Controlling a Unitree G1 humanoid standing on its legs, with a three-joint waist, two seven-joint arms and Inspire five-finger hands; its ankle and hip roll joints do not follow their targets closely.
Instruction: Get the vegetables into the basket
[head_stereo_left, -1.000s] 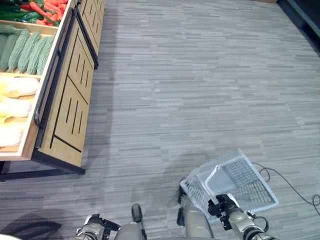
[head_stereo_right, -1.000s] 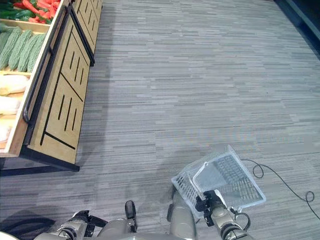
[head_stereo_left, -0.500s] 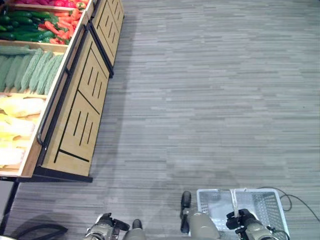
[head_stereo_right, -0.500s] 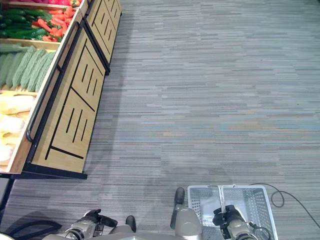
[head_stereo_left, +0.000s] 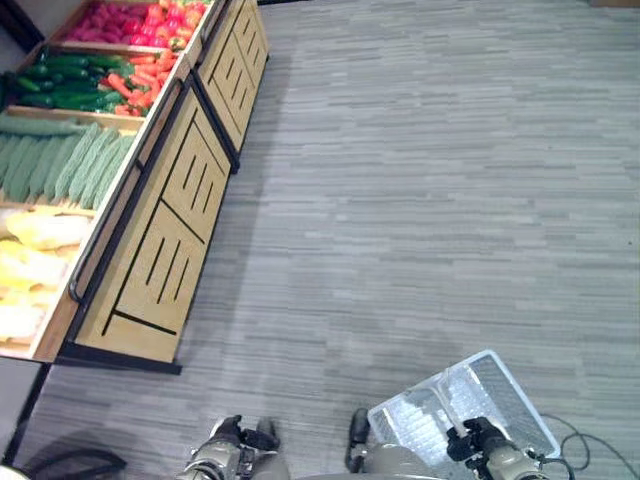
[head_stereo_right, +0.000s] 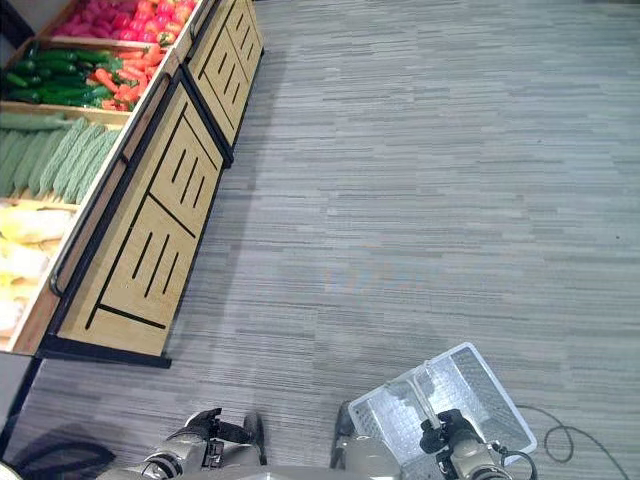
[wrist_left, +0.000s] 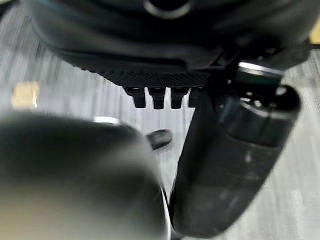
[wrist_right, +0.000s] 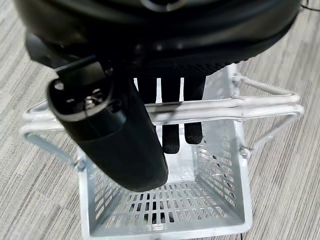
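Observation:
A white plastic basket (head_stereo_left: 490, 385) hangs low at my right side, and the right wrist view shows nothing inside it (wrist_right: 170, 200). My right hand (head_stereo_left: 478, 440) is shut on its white handle (wrist_right: 235, 107), fingers curled over the bars. The vegetables lie in a wooden stand at the left, well away from the basket: red ones (head_stereo_left: 130, 20) at the far end, then dark green cucumbers (head_stereo_left: 55, 85) beside carrots (head_stereo_left: 125, 80), pale green bumpy gourds (head_stereo_left: 60, 160) and pale yellow leafy ones (head_stereo_left: 40, 260) nearest. My left hand (head_stereo_left: 235, 440) hangs low at my left, fingers spread, holding nothing.
The stand's slatted wooden front (head_stereo_left: 170, 240) has a black frame and a black rail (head_stereo_left: 115, 225) along its edge. Grey plank floor (head_stereo_left: 430, 200) stretches wide between the stand and the basket.
The whole view has shifted, bringing more of the stand's far compartments into sight. The basket stays in my right hand and now hangs turned at an angle.

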